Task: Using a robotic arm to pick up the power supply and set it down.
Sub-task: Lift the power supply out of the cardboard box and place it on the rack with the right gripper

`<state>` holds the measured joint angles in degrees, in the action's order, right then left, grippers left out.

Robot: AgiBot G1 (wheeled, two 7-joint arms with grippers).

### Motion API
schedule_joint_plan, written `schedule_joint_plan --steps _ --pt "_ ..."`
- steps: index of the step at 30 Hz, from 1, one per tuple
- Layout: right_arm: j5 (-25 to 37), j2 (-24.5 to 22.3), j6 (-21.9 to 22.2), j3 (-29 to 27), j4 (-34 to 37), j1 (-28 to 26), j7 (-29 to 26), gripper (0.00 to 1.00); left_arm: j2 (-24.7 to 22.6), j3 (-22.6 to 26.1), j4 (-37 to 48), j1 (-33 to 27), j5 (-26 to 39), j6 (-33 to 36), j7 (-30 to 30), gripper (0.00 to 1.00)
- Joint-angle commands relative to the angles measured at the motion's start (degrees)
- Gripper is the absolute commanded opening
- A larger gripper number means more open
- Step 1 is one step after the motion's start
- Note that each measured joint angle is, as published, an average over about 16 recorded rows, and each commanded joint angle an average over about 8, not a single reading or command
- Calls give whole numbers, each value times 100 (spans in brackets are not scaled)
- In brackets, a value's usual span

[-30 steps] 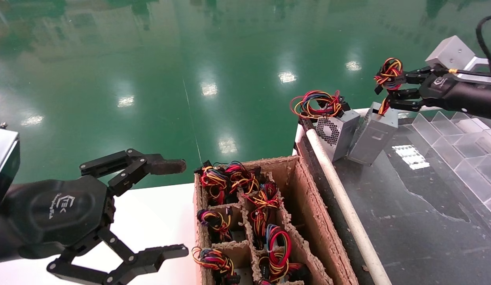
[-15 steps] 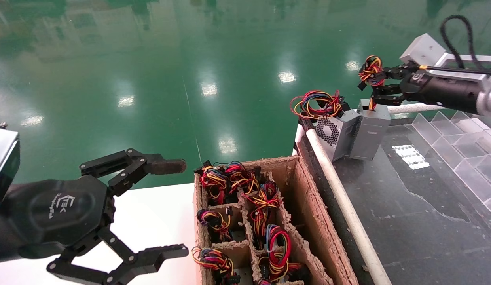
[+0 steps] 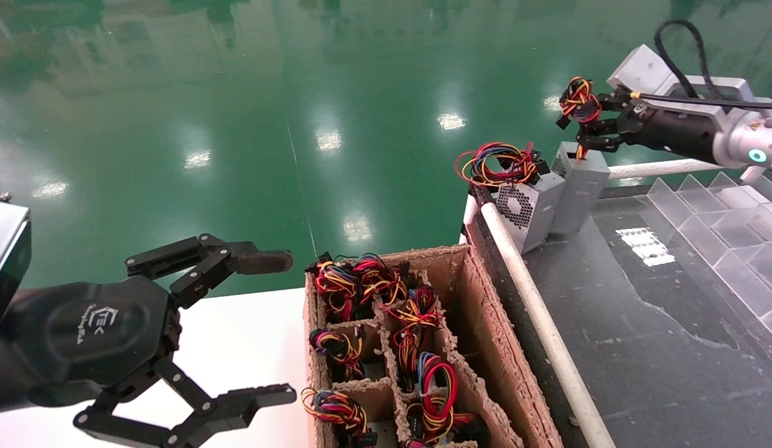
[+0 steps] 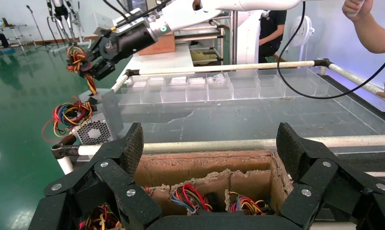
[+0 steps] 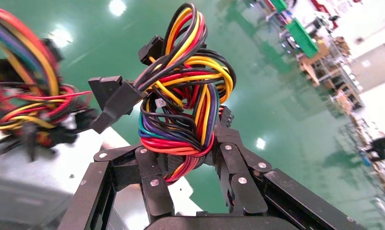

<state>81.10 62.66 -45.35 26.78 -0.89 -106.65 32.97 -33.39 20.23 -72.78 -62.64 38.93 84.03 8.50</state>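
The power supply is a small grey metal box standing upright at the far left corner of the dark table, pressed against a like grey box with a fan grille. Its tight red-yellow-orange wire bundle rises from its top. My right gripper is shut on that bundle just above the box; the right wrist view shows the wires pinched in the right gripper. In the left wrist view the power supply stands below the bundle. My left gripper is parked open at the near left, holding nothing.
A cardboard crate with compartments full of wired units sits between the arms. A white pipe rail edges the table. Clear plastic dividers line the table's right side. Green floor lies beyond. A person's arm shows across the table.
My right gripper has moved left and farther away with the wire bundle. The power supply has swung from tilted to upright against the fan-grille box. The left arm has not moved.
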Motion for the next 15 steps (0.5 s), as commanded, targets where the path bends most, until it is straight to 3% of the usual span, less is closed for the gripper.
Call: schedule_joint_plan --steps 1,7,15 --pt "5 86 200 3 24 -4 12 0 0 0 0 0 0 0 0 100" --pt "16 221 442 9 47 54 62 0 0 1 0 0 0 0 0 100" --pt "-20 128 342 -17 83 76 60 0 0 1 0 0 -1 -1 -1 100"
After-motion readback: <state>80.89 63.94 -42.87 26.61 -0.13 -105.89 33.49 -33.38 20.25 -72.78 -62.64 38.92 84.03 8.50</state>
